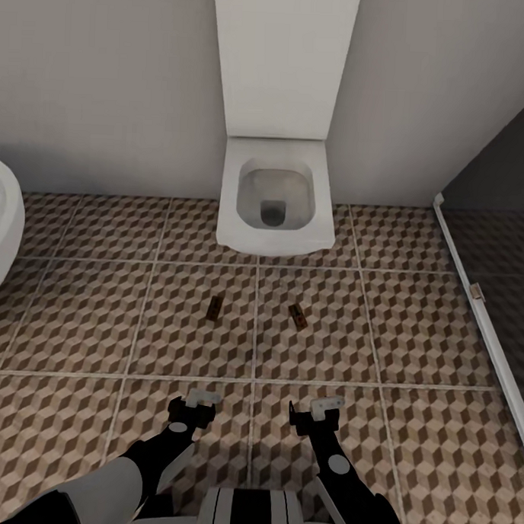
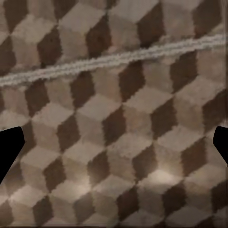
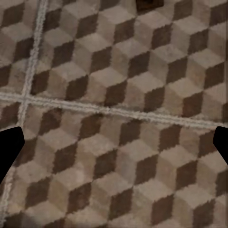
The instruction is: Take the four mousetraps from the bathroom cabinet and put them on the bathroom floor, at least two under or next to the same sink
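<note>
2 flat tan-wood mousetraps (image 1: 213,309) (image 1: 297,315) lie on the cube-patterned bathroom floor (image 1: 411,329) before the white toilet (image 1: 274,205). My left gripper (image 1: 202,401) and right gripper (image 1: 326,406) hang empty, jaws apart. My right wrist view catches 1 dark trap edge (image 3: 148,4).

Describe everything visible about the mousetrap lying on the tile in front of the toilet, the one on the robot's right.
The small flat tan-and-dark-brown mousetrap lies flat on the cube-patterned brown and beige tiled floor, in front of the white wall-hung toilet. It is a narrow rectangle, turned slightly askew to the grout lines, with darker parts on top; finer detail is too small to tell. Nothing but the floor touches it, and it lies apart from both pincers.
</note>
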You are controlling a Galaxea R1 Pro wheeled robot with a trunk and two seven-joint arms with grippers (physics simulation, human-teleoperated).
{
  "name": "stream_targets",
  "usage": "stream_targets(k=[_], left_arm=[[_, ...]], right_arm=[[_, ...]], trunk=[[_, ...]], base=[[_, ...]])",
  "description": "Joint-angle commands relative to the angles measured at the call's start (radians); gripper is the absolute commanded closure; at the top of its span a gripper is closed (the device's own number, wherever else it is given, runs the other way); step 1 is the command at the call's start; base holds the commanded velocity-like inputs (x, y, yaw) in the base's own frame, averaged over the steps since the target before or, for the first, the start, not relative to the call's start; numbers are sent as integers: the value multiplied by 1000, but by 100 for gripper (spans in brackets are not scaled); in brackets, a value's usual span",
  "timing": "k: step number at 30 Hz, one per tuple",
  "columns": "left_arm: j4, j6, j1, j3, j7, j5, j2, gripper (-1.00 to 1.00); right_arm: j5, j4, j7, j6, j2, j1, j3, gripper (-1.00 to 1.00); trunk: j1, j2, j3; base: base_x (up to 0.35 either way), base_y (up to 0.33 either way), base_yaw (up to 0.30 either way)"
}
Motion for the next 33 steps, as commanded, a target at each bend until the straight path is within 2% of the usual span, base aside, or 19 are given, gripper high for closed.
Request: stream_targets(k=[1,25,33], left_arm=[[1,-5,-1,-9,5,10,0,-100],[1,-5,-1,-9,5,11,0,-100],[1,-5,-1,-9,5,11,0,-100]], right_arm=[[-7,1,-7,-4,-1,-1,4,-100],[-7,1,-7,-5,-1,-1,6,-100],[-7,1,-7,-8,-2,-1,6,-100]], trunk=[[-4,7,3],[-96,175,78],[-127,231,110]], base=[[0,0,0],[0,0,0],[0,0,0]])
